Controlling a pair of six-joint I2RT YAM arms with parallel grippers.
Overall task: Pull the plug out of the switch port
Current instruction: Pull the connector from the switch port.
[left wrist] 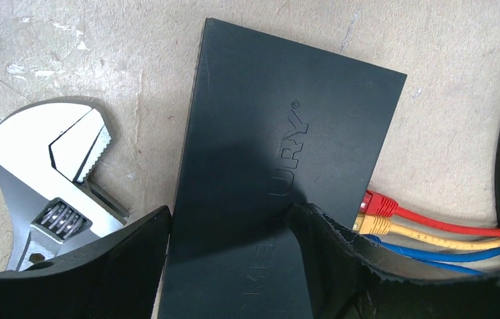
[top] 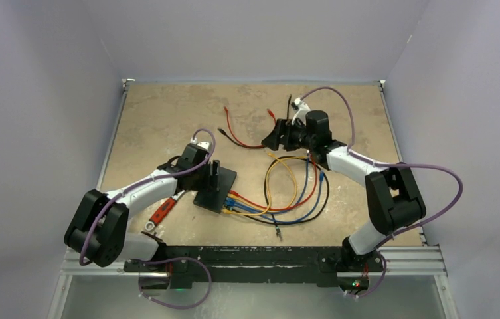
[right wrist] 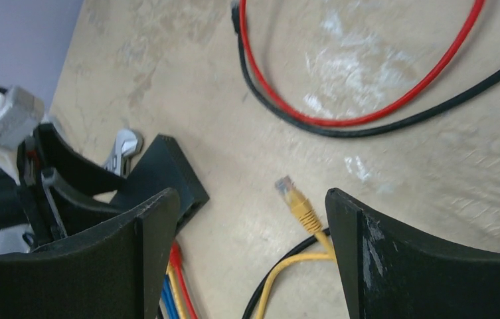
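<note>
Soft, even light comes from overhead, leaving the table (top: pixel 167 113) bright between dim greyish walls (top: pixel 34 100), with only faint shadows on it. Up close the wrench (left wrist: pixel 21 153) head gleams, a broad shadow darkens the switch (left wrist: pixel 267 119), and the right gripper (right wrist: pixel 250 196) looks slightly soft near the lens.

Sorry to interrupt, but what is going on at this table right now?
The left gripper is over the black switch, seemingly steadying it. Its ports hold red, yellow and blue plugs. The right gripper is open, hovering away from the switch above a loose yellow plug.
</note>
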